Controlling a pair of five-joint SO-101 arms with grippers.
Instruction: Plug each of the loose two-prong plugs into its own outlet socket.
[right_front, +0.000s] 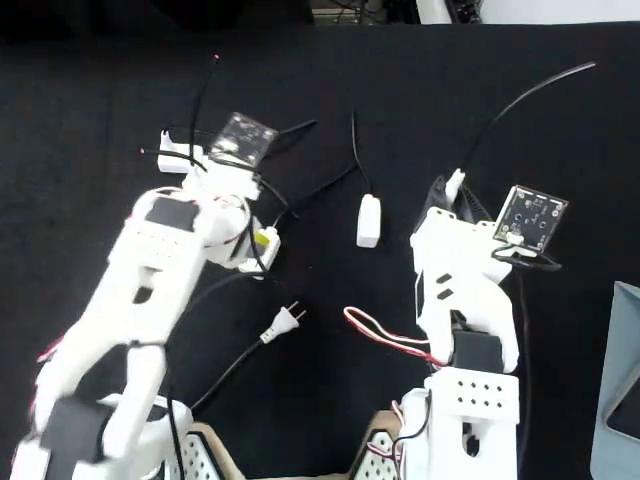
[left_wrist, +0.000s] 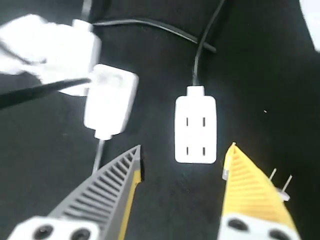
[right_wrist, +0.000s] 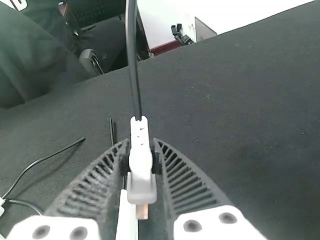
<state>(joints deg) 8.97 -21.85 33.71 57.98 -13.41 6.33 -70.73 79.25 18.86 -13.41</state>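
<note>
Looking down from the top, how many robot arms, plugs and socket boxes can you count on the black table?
White plastic robot arms: 2, the left arm and the right arm
Two-prong plugs on black cords: 2, the loose plug and the held plug in the right gripper
White rectangular socket box in plain sight: 1
Unclear white pieces by the left arm: 2
Total: 7

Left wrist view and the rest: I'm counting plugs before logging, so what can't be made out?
Left wrist view: the two-prong plug shows prongs alone; the yellow finger of the left gripper hides its body.
Left wrist view: white pieces beside the outlet socket are blurred; plug or socket, unclear.
Right wrist view: the right gripper clamps a white corded piece; its near end sticks out below the fingers, with a copper-coloured prong tip showing.
</note>
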